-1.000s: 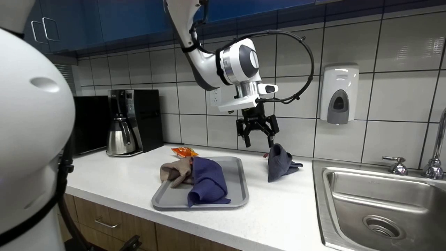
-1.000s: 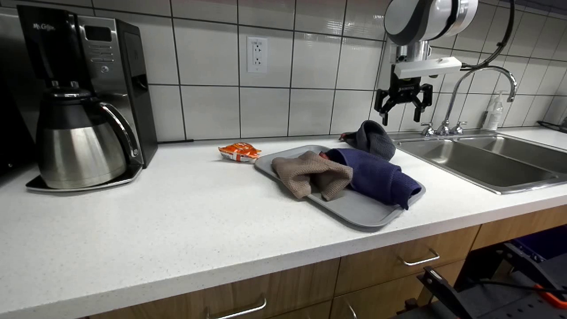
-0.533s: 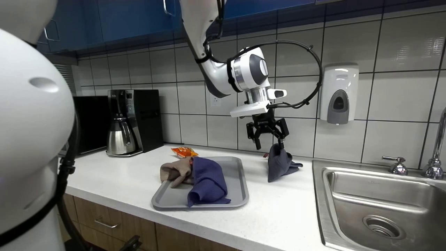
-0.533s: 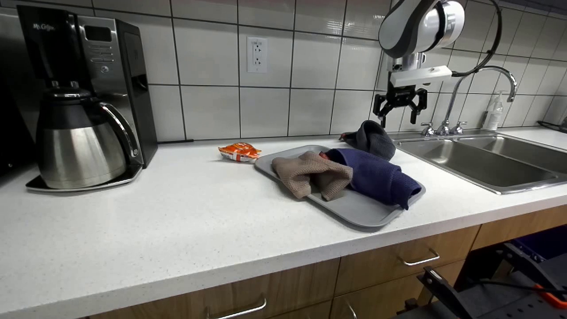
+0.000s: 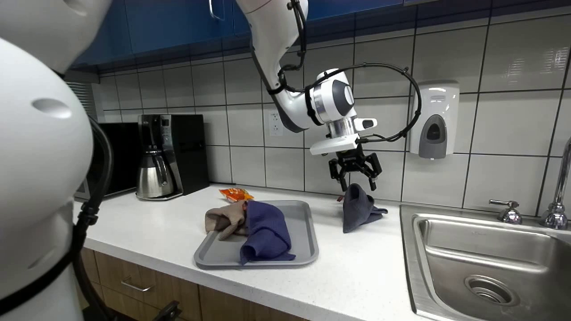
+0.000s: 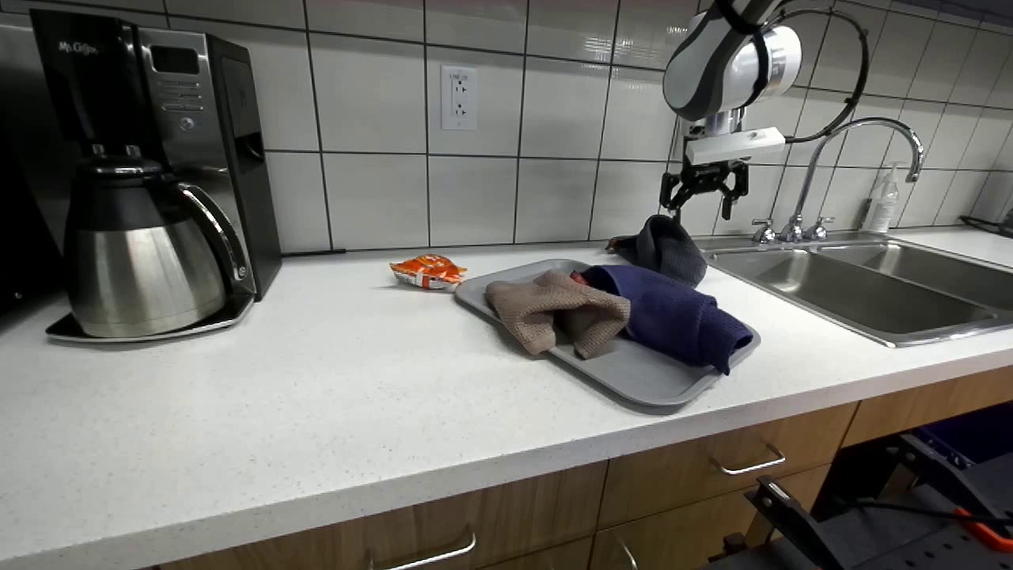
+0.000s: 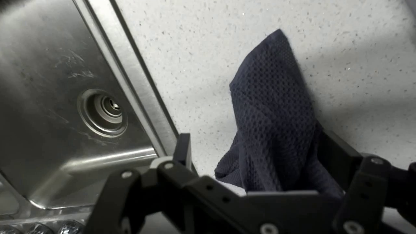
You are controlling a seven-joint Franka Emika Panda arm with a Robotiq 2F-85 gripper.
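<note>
A dark grey-blue cloth [image 5: 357, 207] stands bunched to a peak on the white counter beside the sink. Over its top hangs my gripper [image 5: 358, 186], fingers pointing down and spread wide. In the wrist view the cloth [image 7: 271, 107] lies between the two fingers, closer to the right one; whether that finger touches it I cannot tell. In an exterior view the gripper [image 6: 701, 214] hangs just above and slightly to the right of the cloth [image 6: 663, 252]. A small red bit [image 6: 613, 244] shows at the cloth's edge.
A grey tray [image 5: 304, 232] holds a brown cloth [image 6: 558, 309] and a purple-blue cloth [image 5: 267, 232]. Behind it lies an orange packet [image 6: 427, 271]. The sink [image 7: 136, 74] borders the cloth. A coffee maker [image 6: 142, 198] and tiled wall stand behind, with a soap dispenser [image 5: 434, 120].
The gripper has moved across and slightly down until it stands over the dark cloth: rightward in an exterior view, a little leftward from the opposite angle. Its fingers stay spread. The cloths have not moved.
</note>
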